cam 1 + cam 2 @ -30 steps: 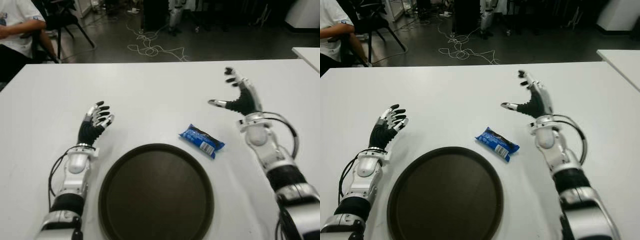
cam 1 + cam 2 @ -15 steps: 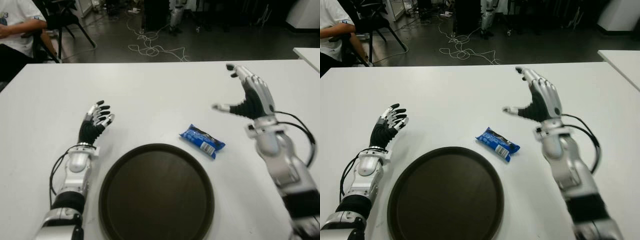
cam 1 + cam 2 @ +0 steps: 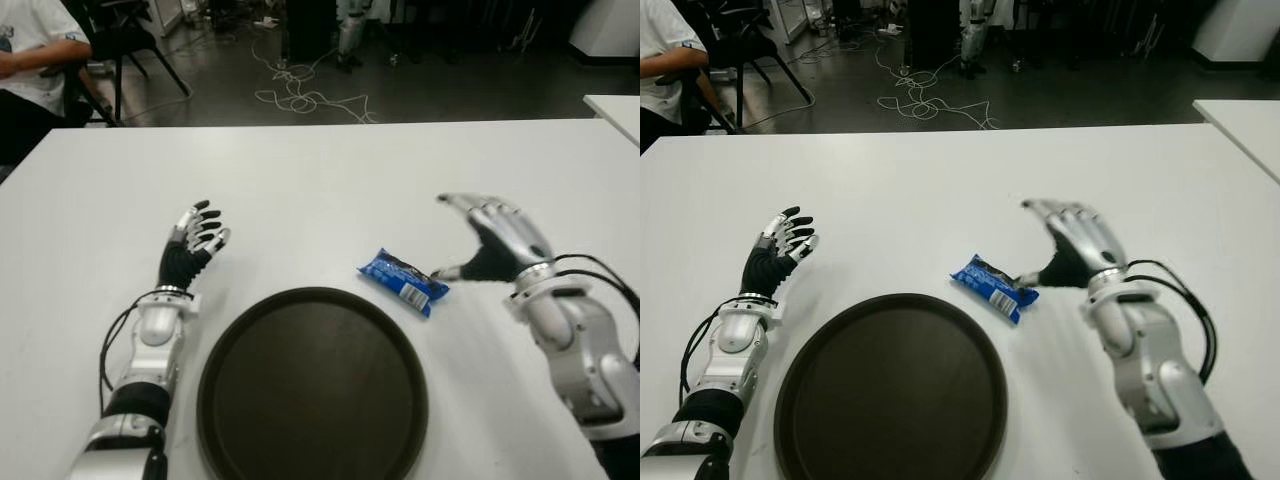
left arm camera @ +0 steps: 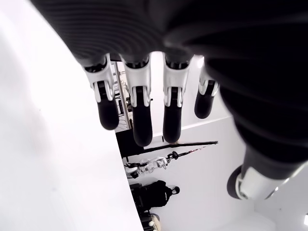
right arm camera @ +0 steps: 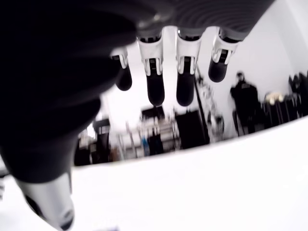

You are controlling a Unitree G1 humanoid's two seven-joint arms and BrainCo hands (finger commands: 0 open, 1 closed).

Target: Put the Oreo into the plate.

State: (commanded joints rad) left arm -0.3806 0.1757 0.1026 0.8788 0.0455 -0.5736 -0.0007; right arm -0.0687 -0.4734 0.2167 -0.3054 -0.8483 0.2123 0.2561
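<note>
I have the white table (image 3: 320, 170) filling most of the eye views, and low in the centre of the frame sits the dark round plate (image 3: 312, 385), with nothing on it. Just off its upper-right rim, on bare tabletop, lies the Oreo (image 3: 404, 281), a small blue wrapped pack set at a slant, touching neither the plate nor, as far as I can see, any finger.

My right hand (image 3: 495, 245) shows at centre right, close beside the pack's right end, fingers spread and arched forward with the thumb tip pointing in at the wrapper; it grips nothing. My left hand (image 3: 190, 243) shows at centre left, well apart from the pack, fingers loosely extended and holding nothing.

I judge the pack light, its foil slick and crinkly, and the biscuits inside easy to crack. I would take it across its narrow width near the middle, thumb on one long edge and fingers on the other, pressing gently. A pinch at one end would likely let it swing or slip.
</note>
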